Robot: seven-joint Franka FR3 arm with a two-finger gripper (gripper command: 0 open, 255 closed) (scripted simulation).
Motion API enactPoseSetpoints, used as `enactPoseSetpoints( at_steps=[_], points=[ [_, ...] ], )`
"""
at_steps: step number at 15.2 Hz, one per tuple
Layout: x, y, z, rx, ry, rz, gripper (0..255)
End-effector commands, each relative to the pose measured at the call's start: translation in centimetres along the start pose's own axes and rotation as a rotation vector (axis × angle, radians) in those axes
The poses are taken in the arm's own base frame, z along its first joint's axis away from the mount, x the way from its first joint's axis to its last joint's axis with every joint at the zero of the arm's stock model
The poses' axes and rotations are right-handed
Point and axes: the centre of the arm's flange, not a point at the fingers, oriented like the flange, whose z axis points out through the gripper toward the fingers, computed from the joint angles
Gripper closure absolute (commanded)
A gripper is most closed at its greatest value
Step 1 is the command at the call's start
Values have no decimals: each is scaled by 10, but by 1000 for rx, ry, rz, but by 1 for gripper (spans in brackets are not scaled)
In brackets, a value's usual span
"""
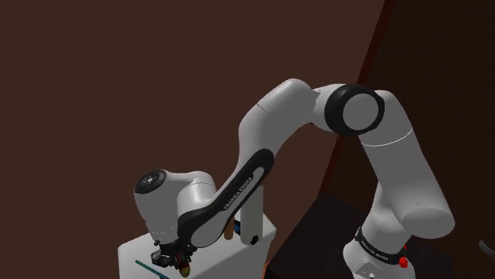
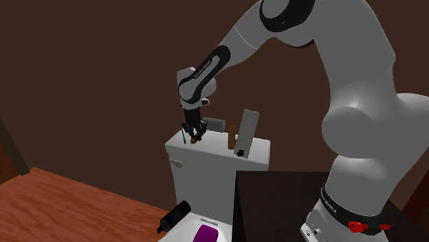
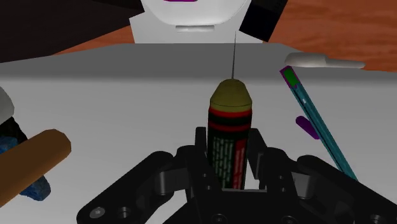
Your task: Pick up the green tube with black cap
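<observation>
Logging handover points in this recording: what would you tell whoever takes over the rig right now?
Gripper: shut on the green tube, clasped around its red-banded body, with its olive rounded end pointing at the white tank top.
On that top: a teal pen to one side of the gripper, a brown cylinder to the other.
Done: grasp made.
Left: raise the tube well clear. I cannot tell whether it is off the surface yet.

Dim, even light; faint shadows.
</observation>
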Motion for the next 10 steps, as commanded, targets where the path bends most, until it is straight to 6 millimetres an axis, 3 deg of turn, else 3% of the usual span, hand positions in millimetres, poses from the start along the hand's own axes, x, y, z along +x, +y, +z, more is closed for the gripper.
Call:
enactPoseSetpoints(
  at_steps=[1, 8, 10],
  points=[
    [-1, 1, -11, 0, 0, 0, 255],
    [-1, 5, -47, 0, 0, 0, 255],
    [-1, 6, -48, 0, 0, 0, 255]
  ],
)
